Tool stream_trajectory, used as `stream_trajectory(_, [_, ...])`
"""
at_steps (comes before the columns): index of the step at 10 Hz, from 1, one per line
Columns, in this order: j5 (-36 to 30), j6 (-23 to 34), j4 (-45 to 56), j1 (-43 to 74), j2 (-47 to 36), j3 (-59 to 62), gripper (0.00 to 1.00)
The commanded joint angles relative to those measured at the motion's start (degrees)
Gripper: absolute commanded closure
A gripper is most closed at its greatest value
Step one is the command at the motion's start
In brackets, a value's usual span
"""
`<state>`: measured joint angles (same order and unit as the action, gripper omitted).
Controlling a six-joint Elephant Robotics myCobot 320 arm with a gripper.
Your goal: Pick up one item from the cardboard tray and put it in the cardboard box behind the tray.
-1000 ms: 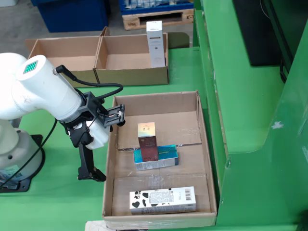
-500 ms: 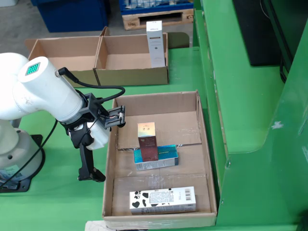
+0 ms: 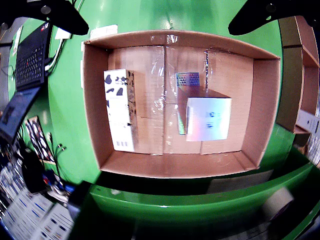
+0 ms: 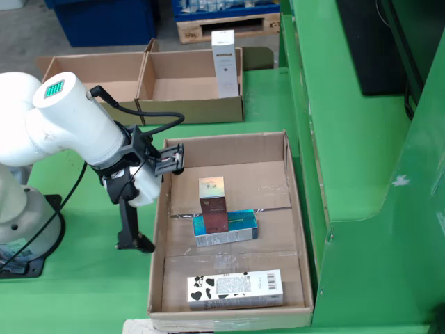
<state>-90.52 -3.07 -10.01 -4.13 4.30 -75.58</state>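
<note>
The side view showed the gripper point(image 4: 142, 241) held outside the cardboard tray point(image 4: 158, 243), empty; jaw state indeterminable, pre-approach judged.

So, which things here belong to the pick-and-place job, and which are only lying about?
Job:
- cardboard tray
- cow-spotted carton
- flat teal box
- upright box standing on it
- cardboard box behind the tray
- gripper, beside the tray

Lying about:
- laptop
- wooden pallet
- tape roll
</note>
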Motion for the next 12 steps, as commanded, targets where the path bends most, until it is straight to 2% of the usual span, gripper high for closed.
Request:
stream_trajectory(1, [1.6, -4.0, 0.6, -5.1, -0.2, 3.4, 0.0])
stream_trajectory(2, [1.6, -4.0, 0.6, -5.1, -0.2, 3.4, 0.0])
stream_trajectory(6, [4.5, -9.8, 2.2, -12.8, 0.5, 5.1, 0.0])
stream_trajectory(12, [5.6, -12.0, 1.3, -15.6, -0.5, 3.3, 0.0])
